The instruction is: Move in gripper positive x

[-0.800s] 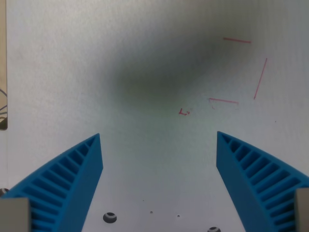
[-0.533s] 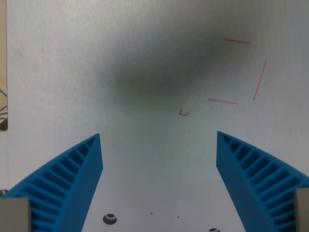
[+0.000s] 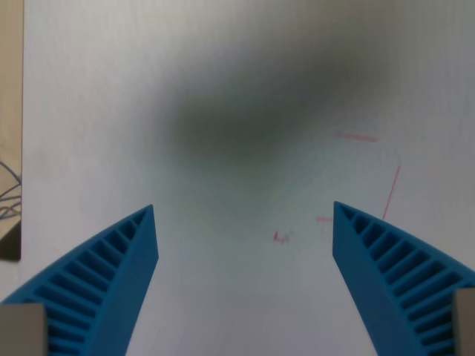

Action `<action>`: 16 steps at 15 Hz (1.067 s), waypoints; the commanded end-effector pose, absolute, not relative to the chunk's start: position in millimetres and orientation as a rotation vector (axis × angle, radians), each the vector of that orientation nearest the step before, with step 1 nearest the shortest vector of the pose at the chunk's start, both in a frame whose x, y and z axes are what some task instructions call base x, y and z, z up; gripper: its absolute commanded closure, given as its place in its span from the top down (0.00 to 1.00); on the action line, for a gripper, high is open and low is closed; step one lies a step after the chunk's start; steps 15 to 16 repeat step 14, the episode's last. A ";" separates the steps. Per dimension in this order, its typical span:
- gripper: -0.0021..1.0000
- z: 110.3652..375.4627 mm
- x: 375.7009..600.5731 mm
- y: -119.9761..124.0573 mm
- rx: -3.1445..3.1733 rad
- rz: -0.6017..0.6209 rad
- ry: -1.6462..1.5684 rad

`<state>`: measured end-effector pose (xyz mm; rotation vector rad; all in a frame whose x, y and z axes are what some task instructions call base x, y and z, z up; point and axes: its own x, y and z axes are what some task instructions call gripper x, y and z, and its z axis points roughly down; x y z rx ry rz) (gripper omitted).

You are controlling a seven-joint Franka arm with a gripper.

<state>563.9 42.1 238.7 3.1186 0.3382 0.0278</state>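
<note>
While over white table (image 3: 89,111), blue ribbed tool (image 3: 245,215) spread, empty.

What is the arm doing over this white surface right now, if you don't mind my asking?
Nothing is being handled. The gripper is open and empty, its blue fingers spread wide above a white table. Beneath it lie faint red pen marks and a small red scribble, with the gripper's blurred shadow on the surface.

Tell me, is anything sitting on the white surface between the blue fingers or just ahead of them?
Nothing visible: only the bare white surface with faint red pen marks and a soft shadow lies ahead of the open gripper.
</note>
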 end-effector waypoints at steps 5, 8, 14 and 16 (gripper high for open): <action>1.00 241.0 599.3 51.4 3.120 -0.015 0.330; 1.00 240.8 614.0 54.5 3.120 -0.015 0.330; 1.00 240.5 643.3 60.8 3.120 -0.015 0.330; 1.00 240.5 643.3 60.8 3.120 -0.015 0.330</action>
